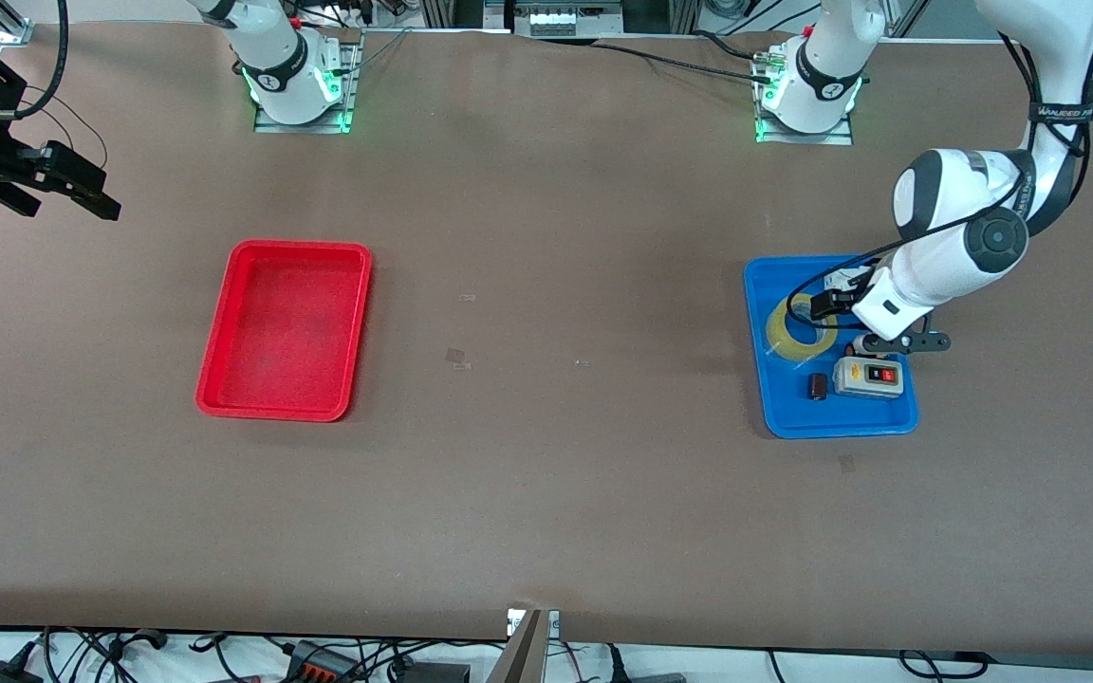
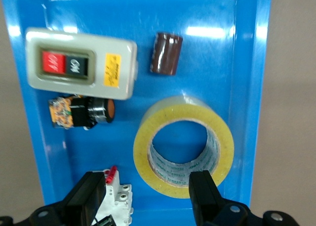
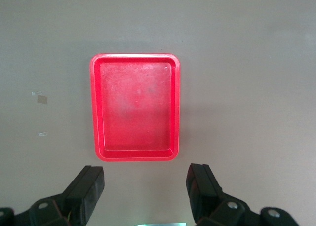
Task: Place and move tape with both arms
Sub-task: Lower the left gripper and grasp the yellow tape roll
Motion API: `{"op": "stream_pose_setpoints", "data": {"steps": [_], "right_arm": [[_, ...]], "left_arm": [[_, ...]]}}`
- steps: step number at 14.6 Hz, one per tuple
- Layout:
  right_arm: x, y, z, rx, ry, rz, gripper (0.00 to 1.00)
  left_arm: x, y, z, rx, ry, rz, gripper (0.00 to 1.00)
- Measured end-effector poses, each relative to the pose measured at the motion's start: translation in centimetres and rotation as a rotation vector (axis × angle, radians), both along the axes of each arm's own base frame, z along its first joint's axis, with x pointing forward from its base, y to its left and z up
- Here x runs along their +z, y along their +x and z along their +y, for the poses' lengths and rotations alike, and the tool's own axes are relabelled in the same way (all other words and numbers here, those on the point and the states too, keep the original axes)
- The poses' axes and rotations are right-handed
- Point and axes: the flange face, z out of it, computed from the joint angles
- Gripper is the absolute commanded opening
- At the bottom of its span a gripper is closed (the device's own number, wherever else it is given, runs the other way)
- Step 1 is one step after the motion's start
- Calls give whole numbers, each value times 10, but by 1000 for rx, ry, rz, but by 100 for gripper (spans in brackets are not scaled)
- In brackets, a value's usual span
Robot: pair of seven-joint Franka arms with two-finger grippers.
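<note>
The brown matte tabletop [image 1: 546, 493] carries two shallow rectangular plastic trays with rounded corners. The glossy blue tray [image 1: 784, 417] sits toward the left arm's end of the table; the red tray [image 1: 286, 327] sits toward the right arm's end and holds nothing.

The ring-shaped roll of translucent yellow-tan packing tape [image 1: 793, 334] lies flat in the blue tray, its wide round hole facing up. In the left wrist view the roll [image 2: 183, 146] shows a smooth outer band and printed inner layers. Sharing the tray are a grey rectangular switch box [image 2: 81, 70] with a red and a black button, a small dark brown cylinder [image 2: 166, 53], a black cylindrical part with an orange end [image 2: 84, 111] and a white ridged block [image 2: 117, 200].

The left gripper [image 2: 148, 196] hangs low over the blue tray, jaws spread; one finger [image 2: 203, 189] is at the roll's rim, the other over the white block.

The right arm waits, its right gripper [image 3: 147, 186] high over the table's edge at its own end, jaws spread.
</note>
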Motion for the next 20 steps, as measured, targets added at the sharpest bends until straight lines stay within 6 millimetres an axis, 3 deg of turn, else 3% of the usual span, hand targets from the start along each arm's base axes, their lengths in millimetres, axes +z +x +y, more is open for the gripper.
{"op": "stream_pose_setpoints", "data": {"steps": [7, 10, 14, 18, 19, 20], "right_arm": [[-1, 0, 0, 0, 0, 1, 99], [-1, 0, 0, 0, 0, 2, 99], [-3, 1, 0, 0, 0, 6, 99], [-3, 1, 0, 0, 0, 6, 99], [-3, 1, 0, 0, 0, 6, 99], [-3, 1, 0, 0, 0, 6, 99]], "left_arm": [[-46, 0, -7, -23, -7, 5, 100], [-65, 1, -1, -54, -14, 1, 100], [-77, 0, 3, -61, -18, 5, 99], [-80, -1, 1, -67, -19, 11, 59], [-80, -1, 1, -68, -20, 11, 41], [-80, -1, 1, -69, -20, 10, 29]]}}
